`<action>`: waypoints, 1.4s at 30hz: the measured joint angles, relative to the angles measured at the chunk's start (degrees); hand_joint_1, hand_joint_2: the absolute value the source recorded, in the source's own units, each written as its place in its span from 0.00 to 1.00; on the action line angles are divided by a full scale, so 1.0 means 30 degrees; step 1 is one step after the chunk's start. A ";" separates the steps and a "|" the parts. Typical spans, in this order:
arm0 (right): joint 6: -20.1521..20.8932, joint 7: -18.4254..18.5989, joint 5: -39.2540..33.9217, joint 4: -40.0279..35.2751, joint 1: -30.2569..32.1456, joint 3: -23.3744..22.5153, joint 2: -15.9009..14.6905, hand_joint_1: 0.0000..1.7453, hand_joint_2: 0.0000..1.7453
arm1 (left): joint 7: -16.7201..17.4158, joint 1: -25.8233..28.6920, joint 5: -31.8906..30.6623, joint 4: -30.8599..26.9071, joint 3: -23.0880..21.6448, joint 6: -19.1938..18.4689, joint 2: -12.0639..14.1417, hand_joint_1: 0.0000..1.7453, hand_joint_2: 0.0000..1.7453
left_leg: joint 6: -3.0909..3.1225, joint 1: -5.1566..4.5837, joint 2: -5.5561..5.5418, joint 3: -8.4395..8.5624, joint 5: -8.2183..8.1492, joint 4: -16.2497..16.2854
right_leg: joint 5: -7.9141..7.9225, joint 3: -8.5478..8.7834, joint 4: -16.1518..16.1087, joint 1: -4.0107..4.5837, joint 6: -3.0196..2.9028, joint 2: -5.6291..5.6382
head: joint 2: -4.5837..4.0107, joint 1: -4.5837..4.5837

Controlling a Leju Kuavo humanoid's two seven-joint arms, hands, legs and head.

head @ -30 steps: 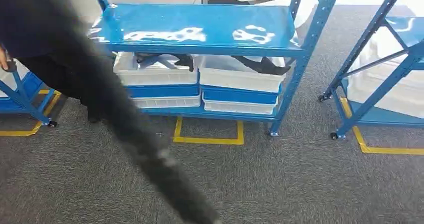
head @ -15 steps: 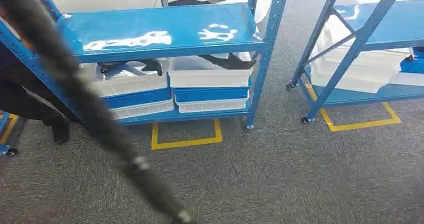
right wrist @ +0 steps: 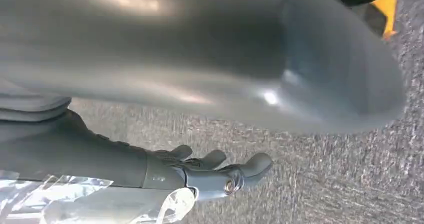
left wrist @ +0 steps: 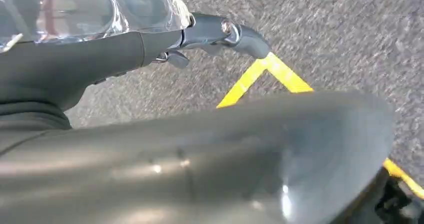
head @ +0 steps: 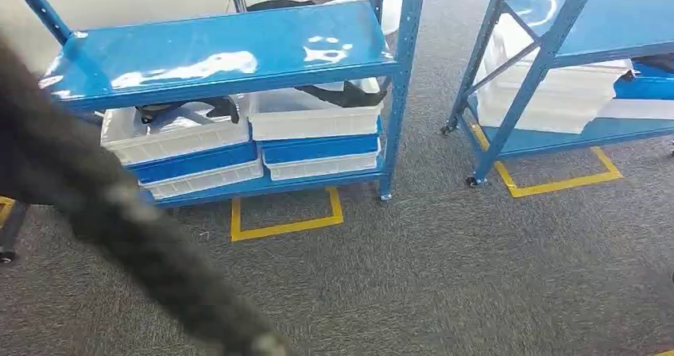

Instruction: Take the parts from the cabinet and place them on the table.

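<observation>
Near: left hand (left wrist: 220, 34) and right hand (right wrist: 215, 171) hang over grey carpet (head: 477, 276), fingers apart, grasping nothing. Far: black parts (head: 342, 94) lie in white bins (head: 314, 121) on the blue cabinet's (head: 222, 50) lower shelf.

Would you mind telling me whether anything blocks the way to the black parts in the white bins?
The blue upper shelf overhangs the white bins holding the black parts; a blurred dark object crosses the head view's left foreground.

head view: high, looking forward and down at racks (head: 238, 62).
wrist views: close, facing carpet (left wrist: 350, 29); all share carpet.
</observation>
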 joint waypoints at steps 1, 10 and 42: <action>0.0000 0.0000 0.0007 0.0000 -0.0001 0.0000 -0.0007 0.00 0.00 | 0.0000 -0.0007 0.0000 0.0000 -0.0007 0.0007 0.0000 0.00 0.00 | -0.0031 0.0034 0.0006 0.0005 0.0019 -0.0019 | 0.0000 -0.0022 0.0006 0.0044 -0.0016 0.0001 | 0.0000 0.0000; 0.0000 0.0699 0.0591 0.0000 -0.0008 0.0306 0.0000 0.00 0.00 | -0.0634 0.0213 0.1062 0.0000 0.0072 0.0168 0.0051 0.00 0.00 | -0.1215 0.0218 0.0005 0.0076 0.0157 -0.0305 | -0.0037 -0.0064 0.0036 0.0236 -0.0310 0.0000 | 0.0000 0.0000; 0.0787 0.1326 0.0510 0.0000 -0.0068 0.1312 0.0051 0.00 0.00 | 0.0313 -0.0349 -0.0378 0.0000 0.0022 0.0124 0.0160 0.00 0.00 | -0.2244 0.1167 -0.1069 0.0092 0.0106 -0.0295 | -0.0404 -0.0231 0.0701 -0.0869 0.0727 0.0707 | 0.0000 0.0000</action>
